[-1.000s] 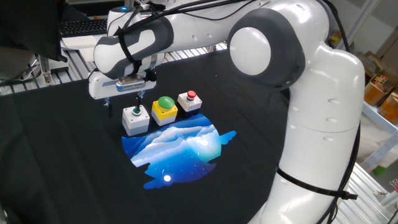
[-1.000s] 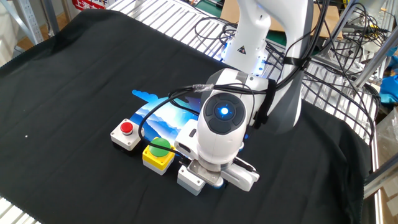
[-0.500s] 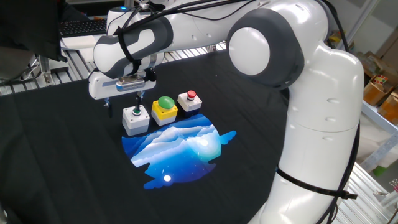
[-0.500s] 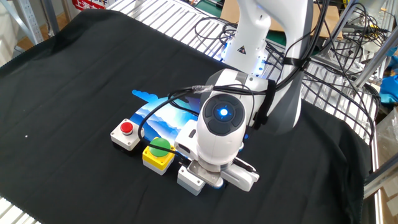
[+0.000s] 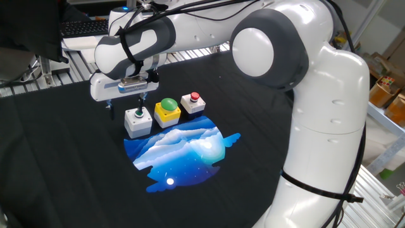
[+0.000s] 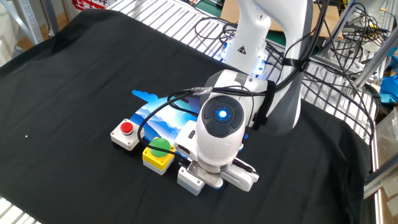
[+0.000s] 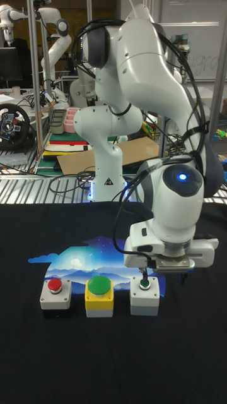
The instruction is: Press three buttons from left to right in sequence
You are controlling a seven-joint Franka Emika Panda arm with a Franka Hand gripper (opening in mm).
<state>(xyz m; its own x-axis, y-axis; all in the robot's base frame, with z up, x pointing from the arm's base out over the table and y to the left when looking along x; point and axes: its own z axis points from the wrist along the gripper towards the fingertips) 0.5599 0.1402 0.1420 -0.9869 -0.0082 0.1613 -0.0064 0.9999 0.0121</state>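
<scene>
The three buttons stand in a row on the black cloth. The grey-white box with a small green button (image 5: 138, 121) (image 7: 145, 301) is leftmost in one fixed view. The yellow box with a green dome (image 5: 168, 109) (image 7: 99, 299) is in the middle. The white box with a red button (image 5: 193, 102) (image 7: 55, 297) ends the row. My gripper (image 5: 126, 105) (image 7: 164, 275) hangs open just over the grey-white box. One fingertip (image 7: 144, 274) sits right above the small green button; I cannot tell whether it touches. In the other fixed view my gripper hides the button and part of that box's top.
A blue landscape print (image 5: 180, 149) lies on the cloth right beside the boxes. My arm's base (image 6: 249, 43) stands at the table's edge, with cables and wire shelving (image 6: 329, 81) around it.
</scene>
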